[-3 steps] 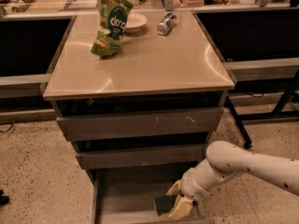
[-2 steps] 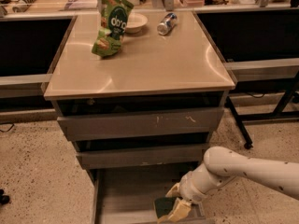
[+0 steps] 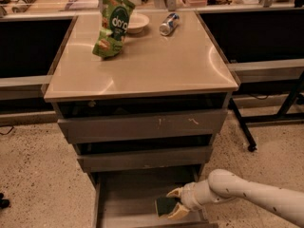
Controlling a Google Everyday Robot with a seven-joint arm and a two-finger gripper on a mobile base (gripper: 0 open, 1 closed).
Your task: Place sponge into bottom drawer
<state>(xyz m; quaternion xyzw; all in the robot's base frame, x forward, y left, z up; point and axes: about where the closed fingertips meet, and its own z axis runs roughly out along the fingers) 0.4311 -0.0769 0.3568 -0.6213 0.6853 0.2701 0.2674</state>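
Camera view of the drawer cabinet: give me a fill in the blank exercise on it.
The gripper grips the sponge over the bottom drawer, which stands ____.
The snack bag on the cabinet top is mostly ____.
The can lies on its ____ beside the bowl.
Missing words: open; green; side.

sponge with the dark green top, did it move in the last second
Yes, slightly left, away from the right wall of the open grey metal bottom drawer. The claw is shut on the dark-green-topped sponge over the drawer floor.
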